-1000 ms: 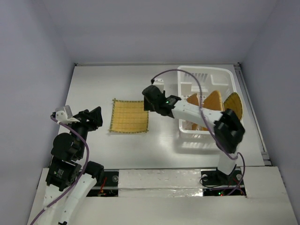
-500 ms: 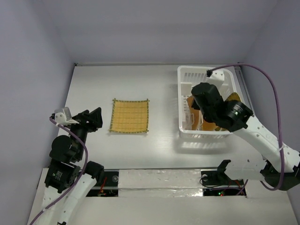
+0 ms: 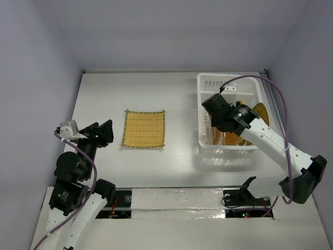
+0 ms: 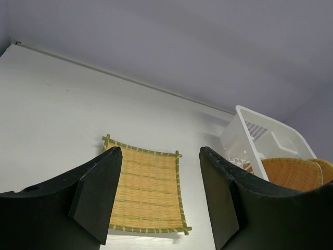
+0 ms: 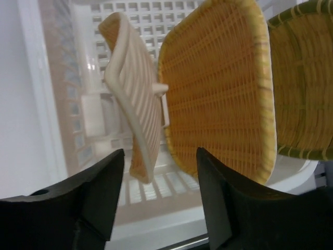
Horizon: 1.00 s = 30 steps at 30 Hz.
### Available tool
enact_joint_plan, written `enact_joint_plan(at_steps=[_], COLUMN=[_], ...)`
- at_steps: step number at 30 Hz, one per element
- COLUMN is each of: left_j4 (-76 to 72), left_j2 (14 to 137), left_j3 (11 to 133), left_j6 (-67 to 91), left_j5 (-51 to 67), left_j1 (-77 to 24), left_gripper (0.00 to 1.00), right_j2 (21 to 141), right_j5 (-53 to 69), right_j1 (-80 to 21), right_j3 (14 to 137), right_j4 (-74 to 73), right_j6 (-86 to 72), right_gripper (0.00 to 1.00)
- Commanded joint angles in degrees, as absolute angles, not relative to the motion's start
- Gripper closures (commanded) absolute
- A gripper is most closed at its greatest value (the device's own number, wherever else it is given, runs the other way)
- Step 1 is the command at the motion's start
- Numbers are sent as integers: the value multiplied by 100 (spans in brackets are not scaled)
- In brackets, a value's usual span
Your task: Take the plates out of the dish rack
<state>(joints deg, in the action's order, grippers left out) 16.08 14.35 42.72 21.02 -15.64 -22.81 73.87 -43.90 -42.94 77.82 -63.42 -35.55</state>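
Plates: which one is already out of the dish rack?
The square grid-pattern plate, lying flat on the table; the other plates stand on edge inside the dish rack.

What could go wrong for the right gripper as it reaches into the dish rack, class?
1. The pale ribbed plate and the orange woven plate stand close together ahead of the open right gripper. Closing may pinch both or tip one over.
2. A finger could catch the slotted wall of the dish rack, which is close beside the pale plate, and drag the rack.
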Motion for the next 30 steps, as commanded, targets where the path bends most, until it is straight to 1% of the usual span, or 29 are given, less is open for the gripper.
enact_joint_plan(at_steps=[1, 5, 9, 11, 12, 15, 16, 18, 19, 21, 23, 30], left_j4=[1380, 1362, 1371, 1371, 1362, 1371, 1371, 1371, 1371, 1371, 1362, 1371], left_j2=[1389, 1397, 1389, 1380, 1371, 1371, 1371, 1371, 1371, 1371, 1362, 1362], left_j3=[4228, 4228, 4228, 4228, 4228, 4228, 4228, 4228, 4228, 4228, 4228, 4228], left_j6=[2021, 2004, 2013, 2004, 2004, 2013, 2013, 2013, 2013, 2013, 2013, 2013], left_j5=[-1591, -1591, -1591, -1591, -1600, -1600, -1600, -1600, -1600, -1600, -1600, -1600], left_j1=[-2312, -2312, -2312, -2312, -2312, -2312, -2312, -2312, -2312, -2312, -2312, -2312], left_gripper=[41, 41, 41, 41, 41, 41, 41, 41, 41, 41, 41, 41], right_j2=[7654, 8050, 8428, 8577, 8639, 8806, 8824, 8842, 8842, 8833, 8842, 8772], right_j5=[-4499, -4684, -4842, -5008, -5097, -5264, -5291, -5335, -5361, -5458, -5528, -5756], right_j1=[-4009, -4008, -4008, -4008, -4008, -4008, -4008, -4008, -4008, -4008, -4008, -4008], right_j3=[7629, 7681, 7857, 7875, 7936, 8076, 8103, 8182, 8261, 8349, 8454, 8832], right_j4=[-5661, -5397, -5423, -5431, -5536, -5712, -5730, -5809, -5853, -5976, -6003, -6319], right_j6=[-2972, -2681, -2558, -2479, -2496, -2566, -2566, -2558, -2549, -2540, -2470, -2400], right_gripper=[40, 46, 49, 54, 60, 68, 75, 82, 88, 92, 99, 100])
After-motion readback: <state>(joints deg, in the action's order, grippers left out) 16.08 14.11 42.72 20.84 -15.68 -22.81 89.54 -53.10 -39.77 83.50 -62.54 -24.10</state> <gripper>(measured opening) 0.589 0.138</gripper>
